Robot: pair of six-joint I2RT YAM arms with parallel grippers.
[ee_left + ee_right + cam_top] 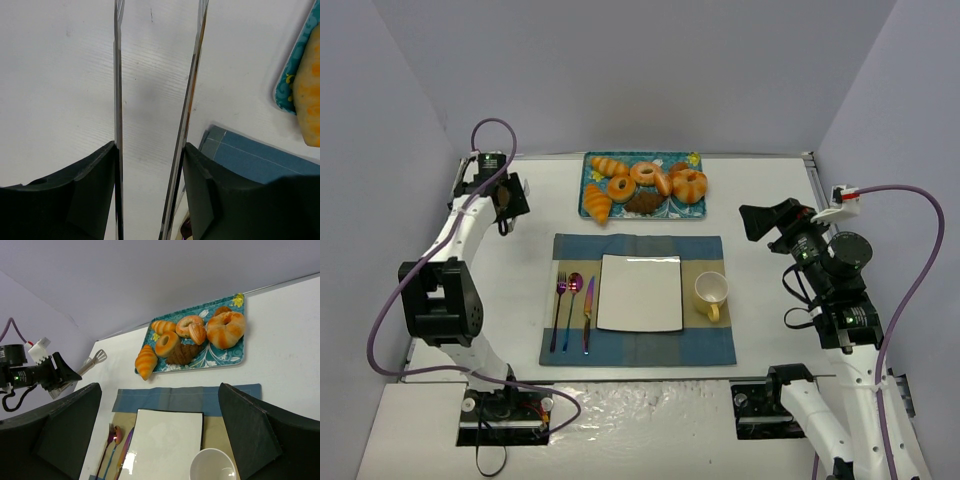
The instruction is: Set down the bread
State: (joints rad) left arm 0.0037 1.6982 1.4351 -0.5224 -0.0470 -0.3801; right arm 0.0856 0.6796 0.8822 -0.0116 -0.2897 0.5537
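The bread, a golden-orange ridged croissant (597, 203), lies at the front left corner of the teal patterned tray (672, 202), its pointed end over the tray's edge. The right wrist view shows this croissant (146, 361) too, and its orange side (310, 95) sits at the far right of the left wrist view. My left gripper (506, 203) is left of the tray, shut on metal tongs (117, 75) whose two arms reach out over bare table. My right gripper (760, 220) hovers open and holds nothing, to the right of the placemat.
The tray also holds glazed donuts (647, 173), a dark brown croissant (643, 202) and other pastries. A blue and tan placemat (638, 248) carries a white square plate (640, 292), a cream mug (711, 292) and a fork, spoon and knife (574, 310).
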